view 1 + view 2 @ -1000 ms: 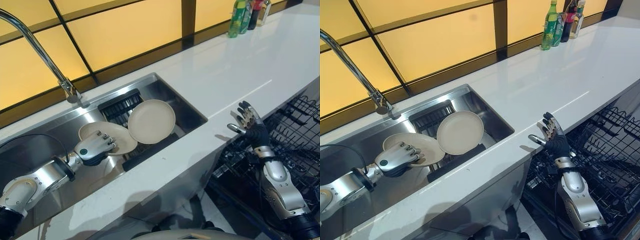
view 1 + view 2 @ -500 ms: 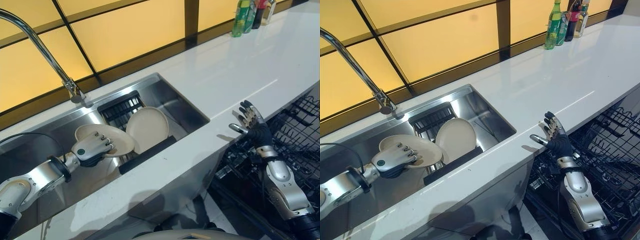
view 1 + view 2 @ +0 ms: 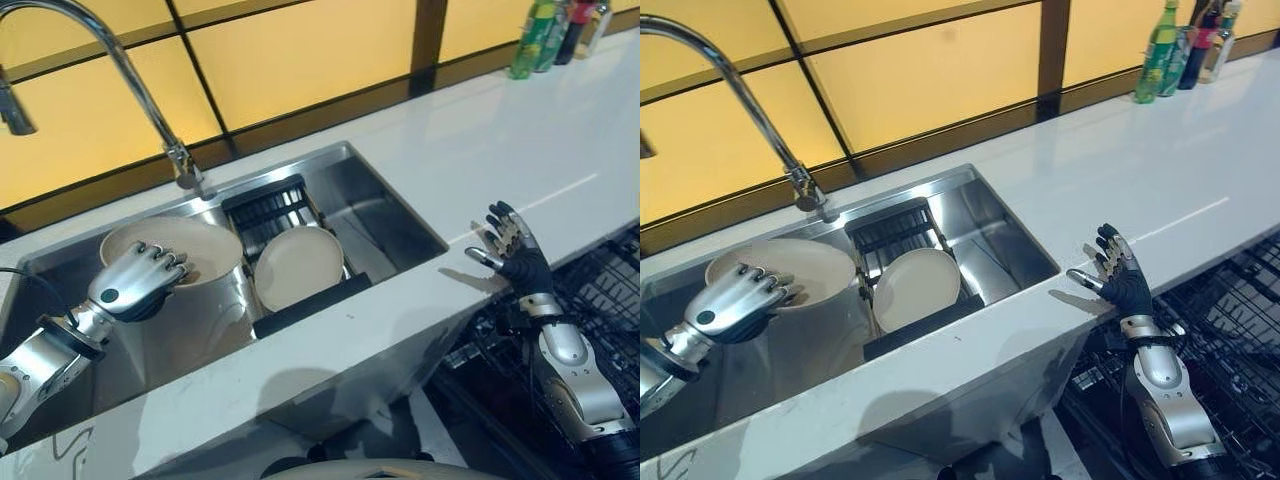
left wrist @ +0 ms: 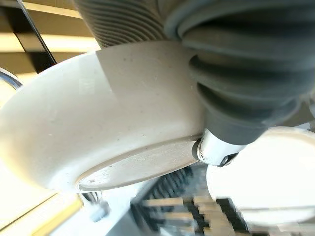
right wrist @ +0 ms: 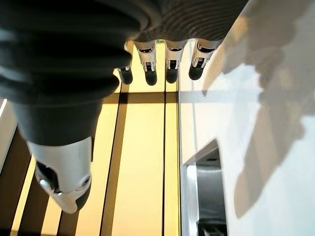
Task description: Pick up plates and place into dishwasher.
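My left hand [image 3: 132, 285] is shut on a cream plate [image 3: 200, 255], holding it lifted over the left part of the steel sink [image 3: 385, 205]; its fingers curl over the rim, and the plate's underside [image 4: 98, 132] fills the left wrist view. A second cream plate [image 3: 298, 266] leans against the black rack [image 3: 270, 205] in the sink. My right hand [image 3: 510, 255] hovers open, fingers spread, above the counter's front edge, over the dishwasher rack [image 3: 600, 300].
A tall curved faucet [image 3: 120, 70] rises behind the sink. Bottles [image 3: 555, 30] stand at the counter's far right. The white counter [image 3: 520, 140] stretches to the right, with the open dishwasher's black wire rack [image 3: 1230, 330] below its front edge.
My left hand has lifted its plate up and to the left, off the leaning plate. The camera has swung left. The right hand has stayed put.
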You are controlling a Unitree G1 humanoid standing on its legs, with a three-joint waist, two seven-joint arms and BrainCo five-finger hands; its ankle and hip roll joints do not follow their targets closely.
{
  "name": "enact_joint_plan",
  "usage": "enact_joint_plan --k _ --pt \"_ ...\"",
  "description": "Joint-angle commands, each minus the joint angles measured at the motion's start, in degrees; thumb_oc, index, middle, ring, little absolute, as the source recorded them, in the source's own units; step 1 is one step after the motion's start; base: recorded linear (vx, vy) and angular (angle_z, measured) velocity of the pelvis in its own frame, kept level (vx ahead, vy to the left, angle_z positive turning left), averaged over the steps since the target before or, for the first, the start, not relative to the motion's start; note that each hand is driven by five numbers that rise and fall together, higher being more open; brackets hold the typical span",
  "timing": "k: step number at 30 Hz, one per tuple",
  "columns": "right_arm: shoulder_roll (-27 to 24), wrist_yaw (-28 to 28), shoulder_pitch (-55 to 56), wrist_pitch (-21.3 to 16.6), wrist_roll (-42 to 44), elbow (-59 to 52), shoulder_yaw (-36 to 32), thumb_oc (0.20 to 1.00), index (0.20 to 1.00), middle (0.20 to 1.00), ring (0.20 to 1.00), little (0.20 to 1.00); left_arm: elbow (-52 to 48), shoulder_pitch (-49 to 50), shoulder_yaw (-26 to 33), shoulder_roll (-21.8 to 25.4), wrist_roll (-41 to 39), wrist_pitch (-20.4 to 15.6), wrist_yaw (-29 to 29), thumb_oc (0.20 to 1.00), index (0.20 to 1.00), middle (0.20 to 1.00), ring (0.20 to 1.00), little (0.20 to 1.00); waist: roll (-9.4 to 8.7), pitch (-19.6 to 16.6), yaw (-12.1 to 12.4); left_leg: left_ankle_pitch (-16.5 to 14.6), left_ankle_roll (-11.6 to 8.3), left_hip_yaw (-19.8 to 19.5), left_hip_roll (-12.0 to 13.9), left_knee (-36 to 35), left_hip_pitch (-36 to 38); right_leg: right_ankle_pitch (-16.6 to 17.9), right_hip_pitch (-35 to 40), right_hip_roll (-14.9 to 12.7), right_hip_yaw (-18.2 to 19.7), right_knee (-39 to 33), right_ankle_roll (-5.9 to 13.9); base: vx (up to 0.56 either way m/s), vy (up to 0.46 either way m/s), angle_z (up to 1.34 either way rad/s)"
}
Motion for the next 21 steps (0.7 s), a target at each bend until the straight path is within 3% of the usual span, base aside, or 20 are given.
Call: enact_joint_plan --k 1,2,4,9,13,17,21 --pt "-1.36 1.10 -6.19 -5.59 -3.73 -6.81 0.42 1.000 1.000 1.000 1.000 1.000 -2.66 -7.17 3.24 -0.41 -11.51 -3.70 2.86 0.200 0.200 0.200 0.200 0.200 -3.09 -2.56 0.34 -4.56 2.35 -0.44 -1.93 2.52 -1.80 -2.36 -2.75 -1.66 -3.38 2.83 1.64 -0.03 -0.031 0.04" --pt "-1.32 1.75 -7.14 -6.33 -5.68 -8.01 0.64 1.000 1.000 1.000 1.000 1.000 -3.77 -8.44 2.84 -2.16 -13.64 -5.99 2.00 0.200 0.200 0.200 0.200 0.200 -3.43 -2.87 0.66 -4.58 2.32 -0.57 -1.93 2.26 -1.70 -2.43 -2.62 -1.53 -3.47 2.70 1.62 -0.06 -0.031 0.12" --pt "-1.83 1.51 -8.96 -5.99 -7.54 -9.65 1.10 1.000 1.000 1.000 1.000 1.000 -5.34 -10.60 1.40 -4.26 -15.22 -7.50 0.16 0.200 0.200 0.200 0.200 0.200 -3.87 -3.22 1.00 -4.16 2.35 -0.74 -2.01 1.91 -1.82 -2.03 -2.75 -1.35 -3.45 2.55 1.55 -0.05 -0.032 0.15" --pt "-3.48 4.27 -13.48 -6.32 -10.30 -13.17 2.02 1.000 1.000 1.000 1.000 1.000 -9.11 -15.36 -1.59 -7.81 -28.36 -11.22 -10.04 0.200 0.200 0.200 0.200 0.200 -4.95 -4.41 1.38 -4.23 2.26 -0.86 -1.88 1.09 -1.26 -2.27 -2.44 -0.65 -3.40 2.34 1.45 -0.03 -0.026 0.01" --pt "-4.80 6.53 -17.85 -5.30 -14.41 -15.62 4.34 1.000 1.000 1.000 1.000 1.000 -12.83 -20.10 -6.25 -11.18 -44.12 -10.65 -24.58 0.200 0.200 0.200 0.200 0.200 -5.65 -5.00 1.51 -4.28 2.40 -1.01 -1.87 1.02 -1.06 -2.48 -2.20 -0.09 -3.11 2.45 1.13 -0.05 -0.028 0.00" --pt "-6.28 8.52 -21.55 -5.13 -16.37 -16.67 6.70 1.000 1.000 1.000 1.000 1.000 -15.08 -23.40 -9.47 -13.35 -54.41 -7.17 -32.92 0.200 0.200 0.200 0.200 0.200 -6.08 -5.53 1.51 -4.37 2.47 -0.86 -1.95 1.04 -0.83 -2.61 -1.90 0.35 -2.72 2.43 0.92 -0.01 -0.005 0.00" --pt "-7.81 11.56 -23.50 -5.23 -16.79 -17.34 8.04 1.000 1.000 1.000 1.000 1.000 -16.44 -24.69 -10.76 -14.16 -57.17 -5.91 -36.35 0.200 0.200 0.200 0.200 0.200 -6.31 -5.71 1.51 -4.38 2.55 -0.62 -1.95 1.09 -0.73 -2.66 -1.71 0.60 -2.47 2.45 0.71 -0.01 -0.005 -0.02"
